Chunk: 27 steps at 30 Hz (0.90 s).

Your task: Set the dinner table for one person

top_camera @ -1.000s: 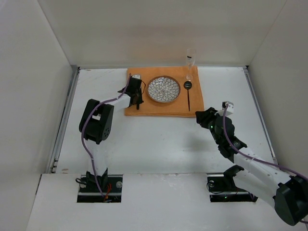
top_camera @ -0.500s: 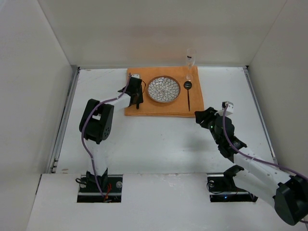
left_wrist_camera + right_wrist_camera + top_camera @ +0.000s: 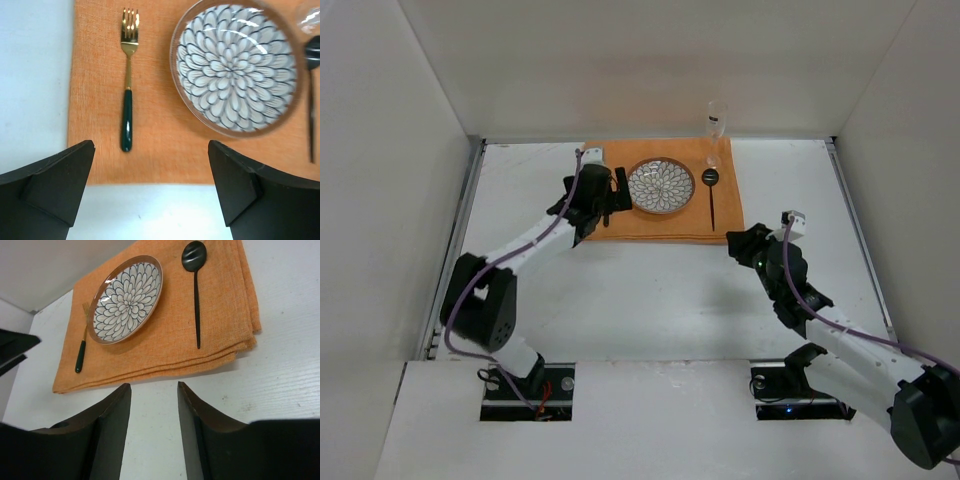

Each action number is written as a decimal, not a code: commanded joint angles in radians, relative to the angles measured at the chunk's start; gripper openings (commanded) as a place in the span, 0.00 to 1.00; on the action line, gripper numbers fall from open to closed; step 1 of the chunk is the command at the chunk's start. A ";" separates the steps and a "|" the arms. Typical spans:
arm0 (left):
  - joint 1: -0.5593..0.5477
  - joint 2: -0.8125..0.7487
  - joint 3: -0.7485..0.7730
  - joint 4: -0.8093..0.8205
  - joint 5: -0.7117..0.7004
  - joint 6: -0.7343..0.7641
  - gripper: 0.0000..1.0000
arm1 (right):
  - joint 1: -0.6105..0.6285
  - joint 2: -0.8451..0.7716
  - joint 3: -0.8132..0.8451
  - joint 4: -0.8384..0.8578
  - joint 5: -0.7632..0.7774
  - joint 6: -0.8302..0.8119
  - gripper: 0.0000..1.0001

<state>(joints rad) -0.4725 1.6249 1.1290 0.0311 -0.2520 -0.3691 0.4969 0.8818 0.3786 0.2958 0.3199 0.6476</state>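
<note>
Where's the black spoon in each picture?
Top external: the black spoon lies on the orange cloth, just right of the flower plate.
Left wrist: the spoon is at the far right edge, partly cut off, right of the plate.
Right wrist: the spoon is at top middle, right of the plate.
Shared landmark: the flower plate.

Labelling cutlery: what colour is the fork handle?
Fork handle is dark green, tines gold; clearest in left wrist view.

Bright even light; faint shadows on dinner table point(image 3: 650, 290) (plate point(image 3: 235, 67) rim blurred close-up).
</note>
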 commanded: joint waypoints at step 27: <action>-0.406 -0.335 -0.695 0.292 -0.167 -0.392 1.00 | -0.011 0.112 -0.024 0.121 0.211 -0.048 0.57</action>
<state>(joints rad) -0.8639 1.2945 0.4522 0.2356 -0.3866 -0.7422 0.4965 1.0016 0.3637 0.3447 0.4881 0.6060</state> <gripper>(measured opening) 0.997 0.569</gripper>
